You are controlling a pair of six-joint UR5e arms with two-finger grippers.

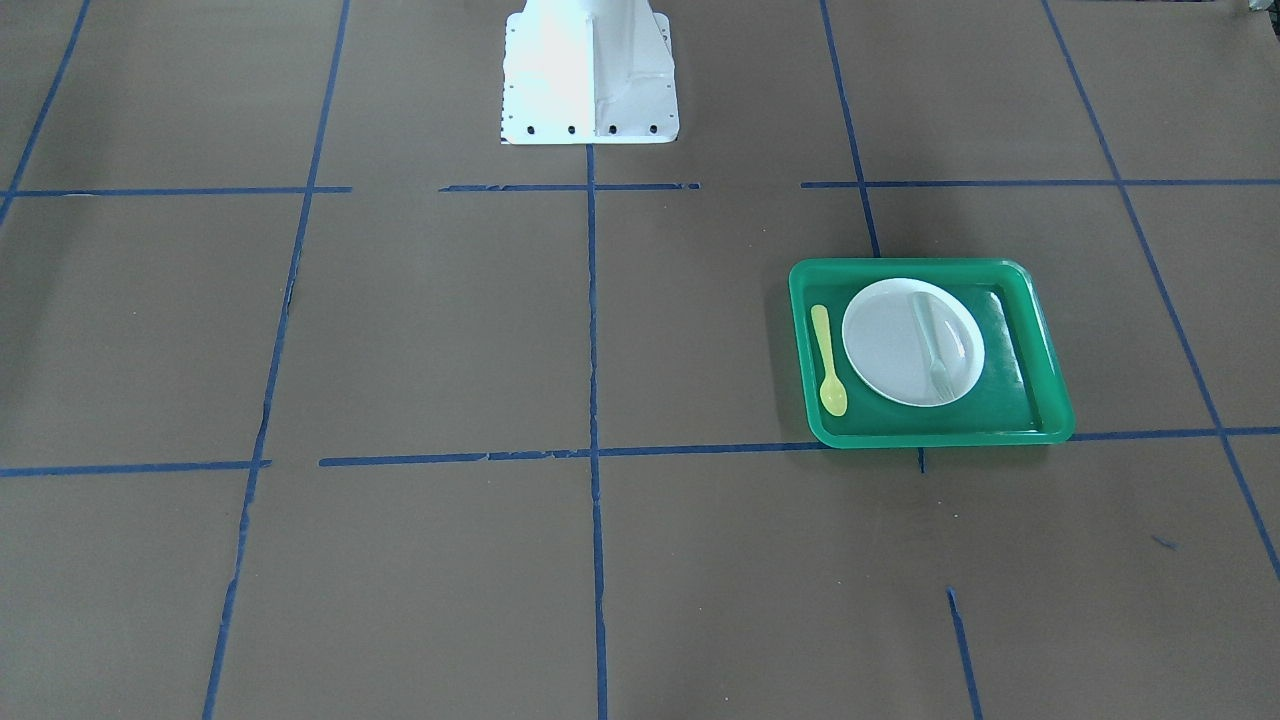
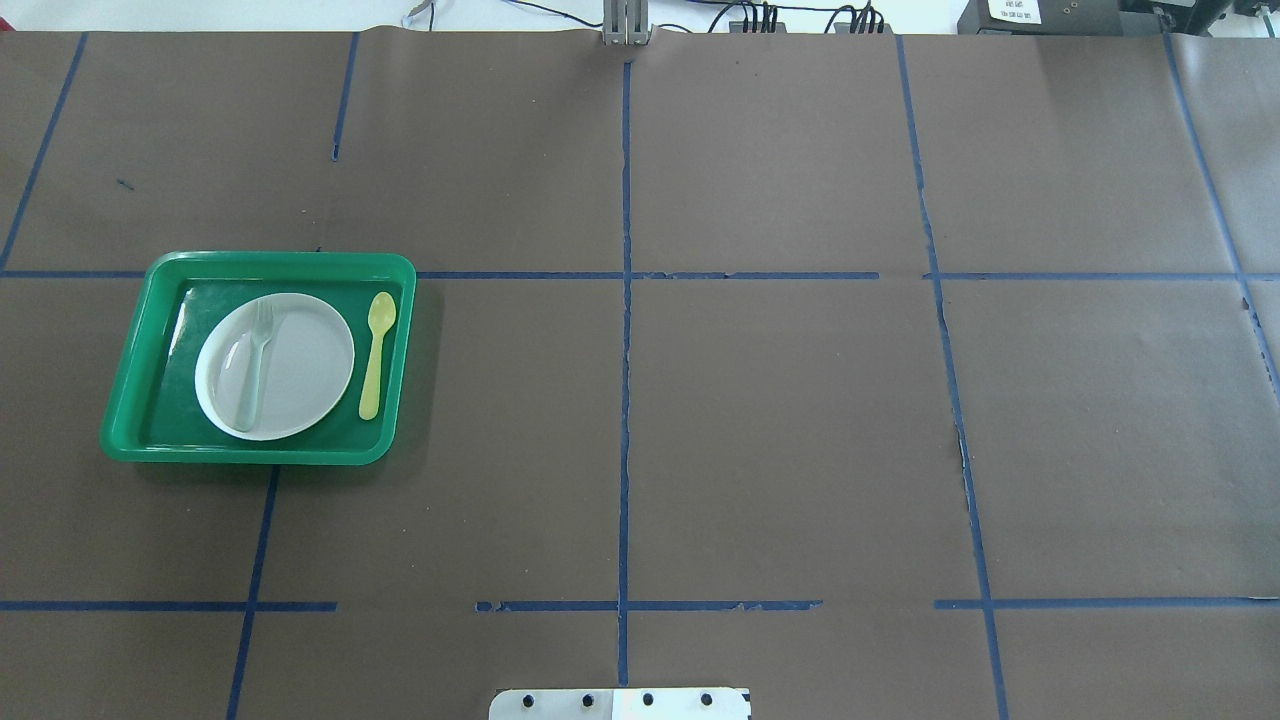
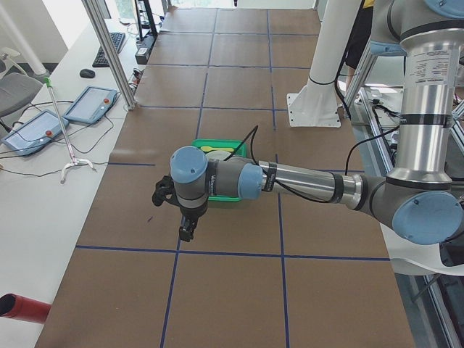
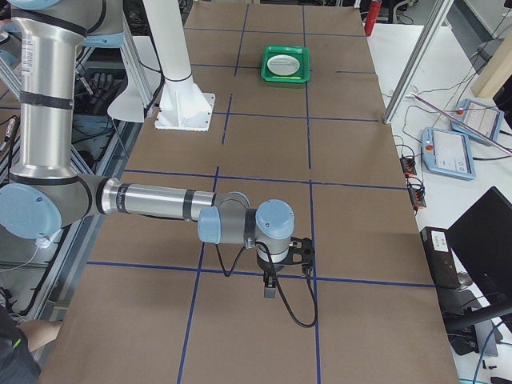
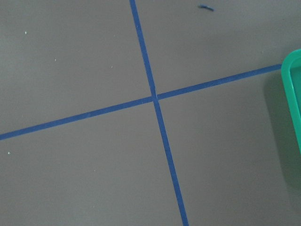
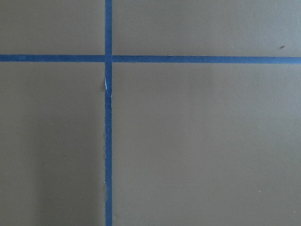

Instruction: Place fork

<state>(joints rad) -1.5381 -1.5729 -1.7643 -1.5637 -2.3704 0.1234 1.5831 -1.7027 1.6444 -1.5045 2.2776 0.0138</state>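
The pale grey-white fork (image 1: 930,345) lies across the white plate (image 1: 885,350) inside the green tray (image 1: 940,438). In the overhead view the fork (image 2: 255,365) lies on the left part of the plate (image 2: 300,365), tines to the far side, in the tray (image 2: 250,452). My left gripper (image 3: 187,230) shows only in the exterior left view, hanging above the table beside the tray (image 3: 230,147); I cannot tell whether it is open or shut. My right gripper (image 4: 270,290) shows only in the exterior right view, far from the tray (image 4: 286,78); its state is also unclear.
A yellow spoon (image 1: 826,360) lies in the tray beside the plate, and it also shows in the overhead view (image 2: 376,350). The tray's rim (image 5: 292,94) edges the left wrist view. The white robot base (image 1: 590,75) stands at the middle of one edge of the table. Blue tape lines grid the brown table.
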